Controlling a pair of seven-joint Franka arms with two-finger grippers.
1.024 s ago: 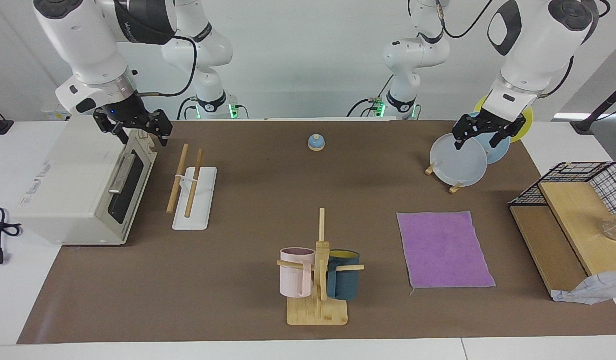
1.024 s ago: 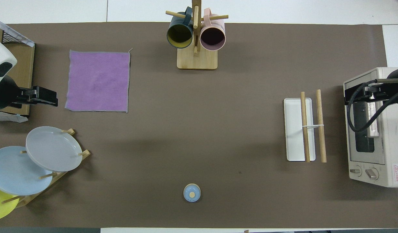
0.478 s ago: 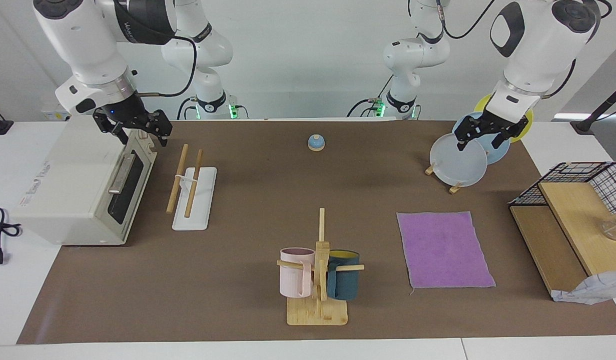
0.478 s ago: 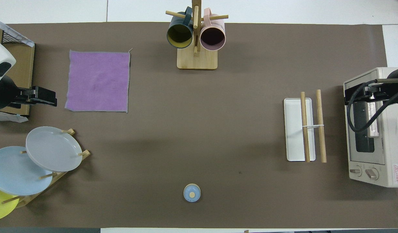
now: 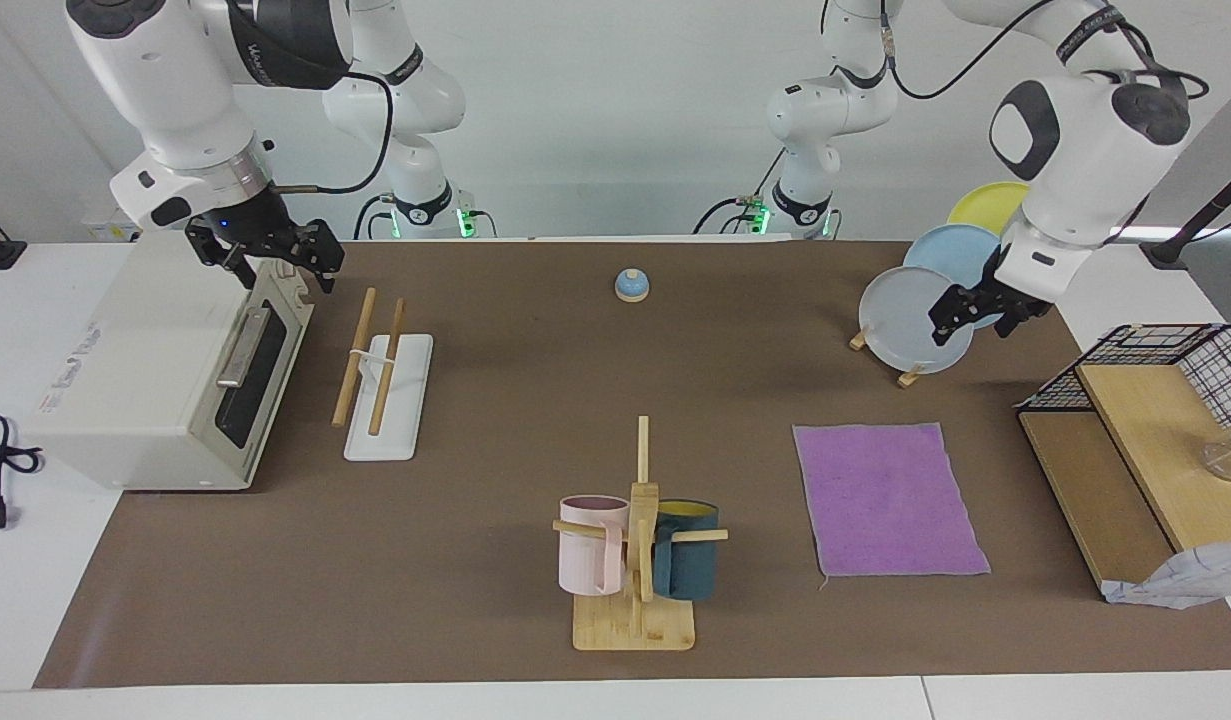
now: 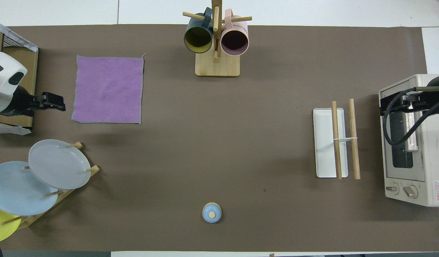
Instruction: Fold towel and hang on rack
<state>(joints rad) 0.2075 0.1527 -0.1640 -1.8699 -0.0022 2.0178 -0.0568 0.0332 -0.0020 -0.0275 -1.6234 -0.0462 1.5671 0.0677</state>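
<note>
Though flat: one towel [image 5: 890, 498], one rack [image 5: 383, 375].

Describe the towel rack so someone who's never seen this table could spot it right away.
Find the white toaster oven at the right arm's end of the table. Beside it, in front of its door, stands the rack: a flat white base carrying two long pale wooden rods. Unlike the mug tree, nothing hangs on it.

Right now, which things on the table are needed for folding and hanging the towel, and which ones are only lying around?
Needed:
- towel, flat, purple face up
- rack, beside the toaster oven
- left gripper, open, in the air by the plates
- right gripper, open, waiting over the toaster oven

Lying around:
- mug tree
- plates
- blue bell
- toaster oven
- wire basket
</note>
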